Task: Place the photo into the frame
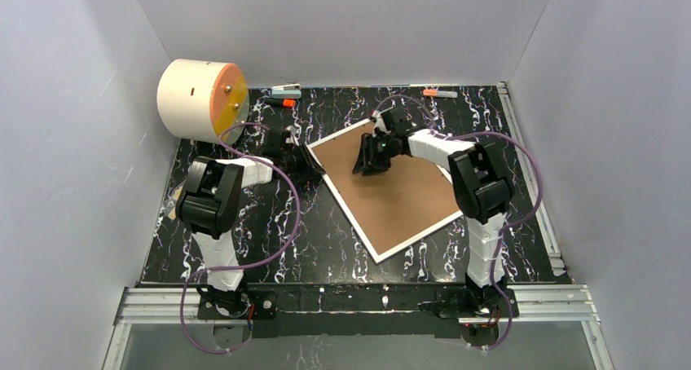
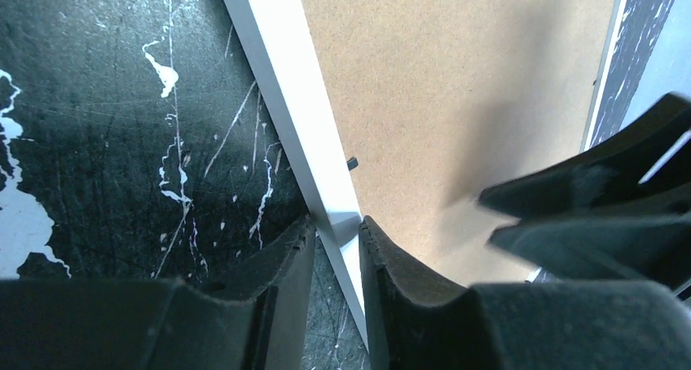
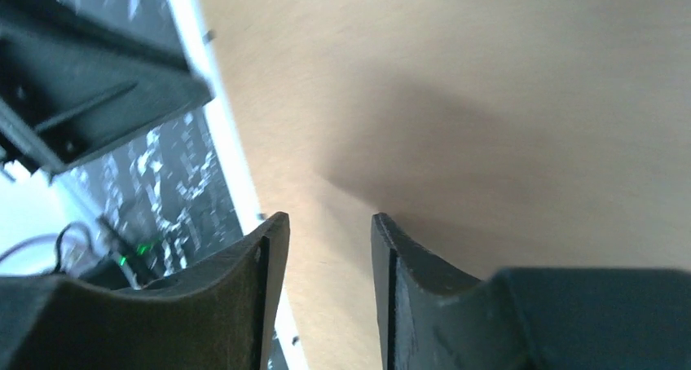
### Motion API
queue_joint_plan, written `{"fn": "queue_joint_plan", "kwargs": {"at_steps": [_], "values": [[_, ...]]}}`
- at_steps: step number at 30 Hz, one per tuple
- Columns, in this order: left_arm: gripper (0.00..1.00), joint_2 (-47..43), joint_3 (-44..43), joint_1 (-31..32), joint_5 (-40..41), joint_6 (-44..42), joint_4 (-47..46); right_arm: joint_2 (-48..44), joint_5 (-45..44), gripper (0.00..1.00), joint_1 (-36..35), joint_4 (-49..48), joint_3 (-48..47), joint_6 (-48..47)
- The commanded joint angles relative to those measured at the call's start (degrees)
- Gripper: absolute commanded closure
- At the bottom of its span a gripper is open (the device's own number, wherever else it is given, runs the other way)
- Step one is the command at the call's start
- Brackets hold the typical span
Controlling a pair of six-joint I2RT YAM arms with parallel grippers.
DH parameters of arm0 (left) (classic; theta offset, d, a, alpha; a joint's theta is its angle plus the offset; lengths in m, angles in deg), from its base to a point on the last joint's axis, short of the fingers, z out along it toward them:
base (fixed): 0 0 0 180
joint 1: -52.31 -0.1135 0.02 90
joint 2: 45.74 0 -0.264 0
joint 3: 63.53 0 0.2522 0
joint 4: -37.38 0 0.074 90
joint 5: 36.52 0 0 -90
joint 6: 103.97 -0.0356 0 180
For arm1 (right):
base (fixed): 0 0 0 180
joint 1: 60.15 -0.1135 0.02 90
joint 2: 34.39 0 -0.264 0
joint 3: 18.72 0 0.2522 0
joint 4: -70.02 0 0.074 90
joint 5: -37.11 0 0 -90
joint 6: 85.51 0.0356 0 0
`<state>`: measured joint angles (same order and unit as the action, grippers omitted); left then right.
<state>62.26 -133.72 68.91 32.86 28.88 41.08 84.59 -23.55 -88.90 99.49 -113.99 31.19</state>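
Observation:
The frame [image 1: 358, 227] lies face down on the black marble table, turned diagonally, its brown board back [image 1: 407, 199] up. The photo is not in view. My left gripper [image 1: 314, 168] is at the frame's left corner. In the left wrist view it [image 2: 336, 231] is partly open around the frame's white rim [image 2: 269, 68], one finger outside it, one on the board [image 2: 456, 77]. My right gripper [image 1: 376, 154] hangs over the board's far part. In the right wrist view it [image 3: 330, 223] is open and empty just above the board [image 3: 489, 101].
A white cylinder with an orange face [image 1: 200, 99] stands at the back left. Small orange-and-white items [image 1: 286, 89] [image 1: 440, 94] lie along the back edge. Grey walls close in on three sides. A metal rail [image 1: 530, 166] runs along the table's right side.

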Motion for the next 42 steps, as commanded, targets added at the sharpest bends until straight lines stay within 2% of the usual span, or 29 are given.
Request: {"fn": "queue_joint_plan", "kwargs": {"at_steps": [1,11,16,21,31,39,42], "values": [[0.72,5.5,1.7,0.4,2.9,-4.1,8.0,-6.9,-15.5,0.47,5.9,3.6,-2.0,-0.9],[0.72,10.6,-9.4,0.5,1.9,-5.5,10.7,-16.1,-28.2,0.29,21.9,9.8,6.5,5.1],[0.72,13.5,-15.2,0.4,2.8,-7.1,14.6,-17.6,-31.8,0.23,27.0,11.3,9.1,5.9],[0.69,16.2,-19.9,0.4,1.4,-8.4,16.2,-16.7,-28.9,0.19,28.2,12.4,10.7,4.9],[0.69,21.5,-26.7,0.4,-5.1,-9.9,17.9,-16.7,-19.2,0.19,28.2,13.7,15.0,4.6],[0.65,23.0,-31.1,0.4,-2.8,-12.0,19.8,-24.0,-12.2,0.20,27.8,12.3,17.6,5.0],[0.61,23.1,-33.1,0.3,-2.3,-13.1,20.7,-26.0,-10.9,0.21,24.2,11.9,16.4,4.6]]}}
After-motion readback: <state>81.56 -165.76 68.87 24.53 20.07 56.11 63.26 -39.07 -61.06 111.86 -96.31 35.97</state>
